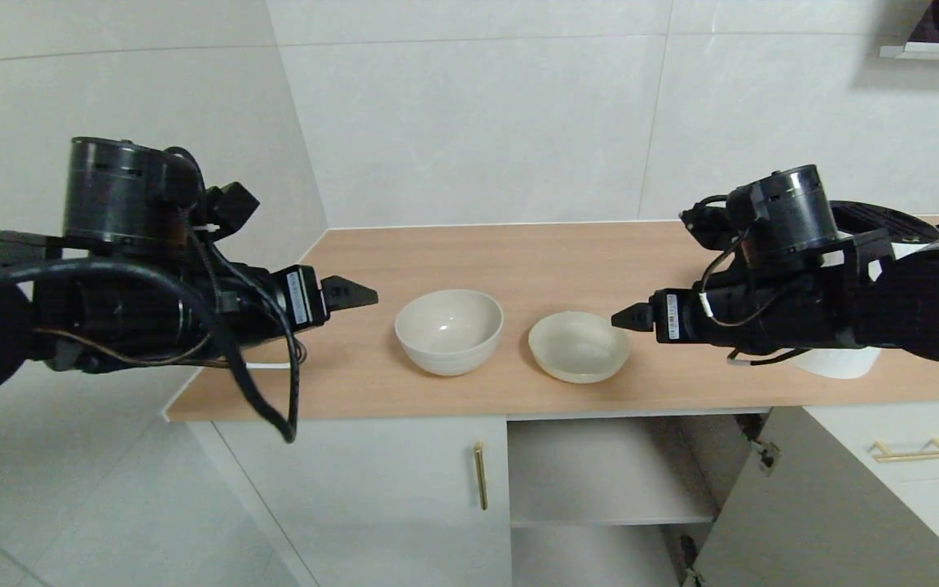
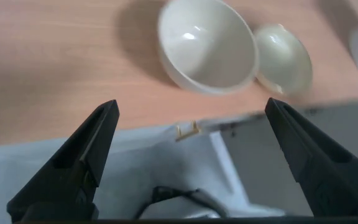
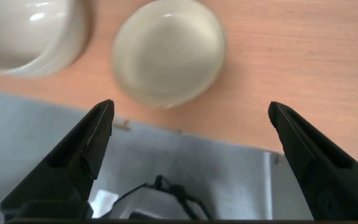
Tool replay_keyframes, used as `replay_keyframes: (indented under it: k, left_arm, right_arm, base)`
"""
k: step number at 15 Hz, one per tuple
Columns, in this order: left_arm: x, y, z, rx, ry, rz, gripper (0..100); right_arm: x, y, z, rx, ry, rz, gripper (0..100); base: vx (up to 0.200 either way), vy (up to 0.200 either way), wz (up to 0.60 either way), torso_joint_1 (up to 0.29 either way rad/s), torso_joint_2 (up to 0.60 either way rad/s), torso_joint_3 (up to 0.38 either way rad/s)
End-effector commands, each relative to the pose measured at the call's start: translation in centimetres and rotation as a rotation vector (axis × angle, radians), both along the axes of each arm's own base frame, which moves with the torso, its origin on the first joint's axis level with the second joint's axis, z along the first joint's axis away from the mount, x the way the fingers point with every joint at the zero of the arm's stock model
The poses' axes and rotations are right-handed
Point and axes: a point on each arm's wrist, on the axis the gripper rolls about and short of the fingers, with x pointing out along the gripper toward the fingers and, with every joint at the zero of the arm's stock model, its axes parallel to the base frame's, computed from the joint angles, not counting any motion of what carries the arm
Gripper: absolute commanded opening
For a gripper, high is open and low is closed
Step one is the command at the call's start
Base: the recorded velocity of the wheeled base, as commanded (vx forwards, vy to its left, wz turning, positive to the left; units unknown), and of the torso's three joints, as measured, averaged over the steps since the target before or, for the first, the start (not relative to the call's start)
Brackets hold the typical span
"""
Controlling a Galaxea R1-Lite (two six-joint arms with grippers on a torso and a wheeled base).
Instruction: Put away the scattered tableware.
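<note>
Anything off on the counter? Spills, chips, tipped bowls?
Nothing stands out. The deep bowl and the shallow bowl both sit upright on the counter, side by side, with no spill or visible damage. The only thing ajar is the cabinet door below, swung open, which fits putting things away.

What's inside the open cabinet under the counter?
Inside the open cabinet one white shelf shows, with nothing seen on it. The space below the shelf is mostly cut off, and the cabinet's right side is in dark shadow.
</note>
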Motion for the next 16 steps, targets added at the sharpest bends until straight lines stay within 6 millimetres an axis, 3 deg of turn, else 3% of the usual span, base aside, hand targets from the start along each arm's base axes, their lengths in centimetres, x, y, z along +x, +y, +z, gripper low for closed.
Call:
replay_keyframes:
  k: [1, 3, 4, 6, 12, 16]
  left_arm:
    - [2.6, -2.5, -2.6, 0.002, 0.081, 0.038, 100]
    - [3.6, -3.6, -4.2, 0.02, 0.119, 0.059, 100]
    - [5.4, -4.4, -5.6, 0.014, 0.138, 0.136, 100]
    - [6.9, -5.0, -6.6, -0.003, 0.155, 0.194, 100]
    - [8.7, -6.1, -8.2, -0.053, 0.124, 0.206, 100]
    - [9.0, -6.1, -8.2, -0.056, 0.118, 0.207, 100]
  right_arm:
    - [1.1, 0.5, -2.1, -0.027, 0.047, -0.005, 100]
    - [1.3, 0.6, -2.3, -0.026, 0.049, -0.004, 100]
    - [1.6, 0.8, -2.6, -0.022, 0.036, -0.011, 100]
    - [1.8, 0.9, -2.5, -0.009, 0.017, -0.015, 100]
    - [1.8, 0.9, -2.3, 0.007, 0.016, -0.029, 100]
    - [1.8, 0.9, -2.4, 0.011, 0.019, -0.032, 100]
  base:
    - [0.0, 0.0, 0.0, 0.0, 0.0, 0.0]
    - [0.0, 0.0, 0.0, 0.0, 0.0, 0.0]
    - [0.0, 0.0, 0.0, 0.0, 0.0, 0.0]
    - [0.0, 0.0, 0.0, 0.0, 0.0, 0.0]
    - [0.0, 0.0, 0.0, 0.0, 0.0, 0.0]
    - [0.0, 0.0, 0.0, 0.0, 0.0, 0.0]
